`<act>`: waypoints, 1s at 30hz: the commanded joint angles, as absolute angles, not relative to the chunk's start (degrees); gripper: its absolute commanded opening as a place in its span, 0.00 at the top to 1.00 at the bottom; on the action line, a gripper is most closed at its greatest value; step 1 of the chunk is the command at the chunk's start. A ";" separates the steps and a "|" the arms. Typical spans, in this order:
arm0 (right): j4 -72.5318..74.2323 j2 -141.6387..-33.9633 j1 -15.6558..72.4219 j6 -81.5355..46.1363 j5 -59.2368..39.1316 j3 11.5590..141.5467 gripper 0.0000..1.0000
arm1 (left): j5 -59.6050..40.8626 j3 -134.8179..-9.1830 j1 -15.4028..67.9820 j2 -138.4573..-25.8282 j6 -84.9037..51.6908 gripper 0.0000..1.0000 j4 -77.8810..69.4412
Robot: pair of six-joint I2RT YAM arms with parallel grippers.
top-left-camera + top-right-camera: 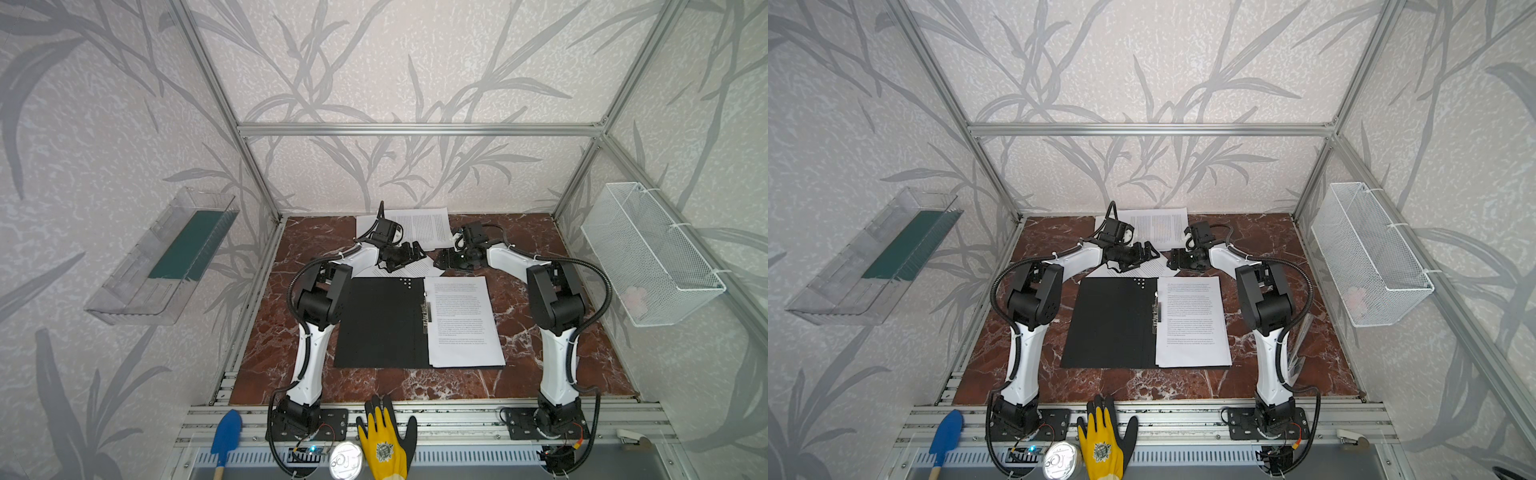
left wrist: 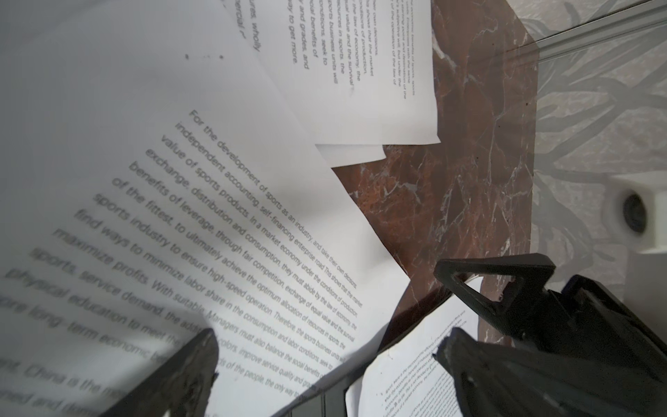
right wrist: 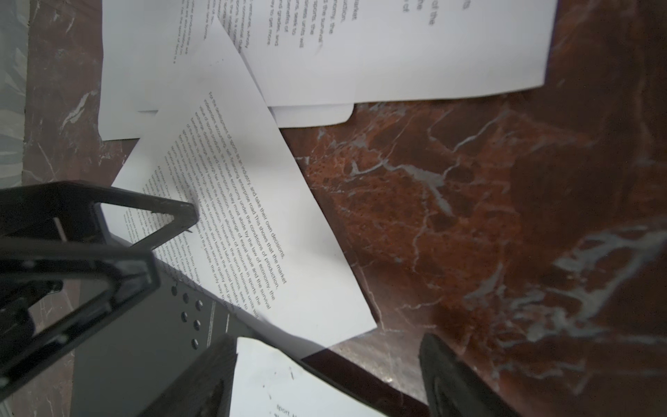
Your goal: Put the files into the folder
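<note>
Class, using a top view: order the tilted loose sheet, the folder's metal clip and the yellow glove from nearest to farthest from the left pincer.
1. The tilted loose sheet, directly below the left pincer.
2. The metal clip, mid-way along the folder.
3. The yellow glove, on the front rail.

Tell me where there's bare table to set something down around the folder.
Bare marble tabletop runs along the front, between the folder and the front rail. Another patch lies between the filed sheet and the right arm. The back middle is crowded: loose files, plus the left end effector and right end effector.
</note>
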State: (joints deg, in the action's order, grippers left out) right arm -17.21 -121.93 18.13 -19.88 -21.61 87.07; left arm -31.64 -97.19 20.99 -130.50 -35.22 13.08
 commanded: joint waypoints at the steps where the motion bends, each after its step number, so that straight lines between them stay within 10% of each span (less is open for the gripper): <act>1: -17.21 -123.28 17.93 -20.18 -23.11 88.76 0.19 | -30.03 -101.10 19.94 -134.24 -36.75 0.01 16.08; 30: -20.60 -140.11 20.65 -30.26 -21.58 106.66 0.23 | -31.82 -111.01 15.13 -143.18 -40.43 0.01 16.84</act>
State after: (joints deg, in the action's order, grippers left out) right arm -18.26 -135.83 20.40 -26.52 -23.73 105.65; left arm -32.23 -113.34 15.14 -141.21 -39.70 13.28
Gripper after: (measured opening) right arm 0.772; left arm 0.991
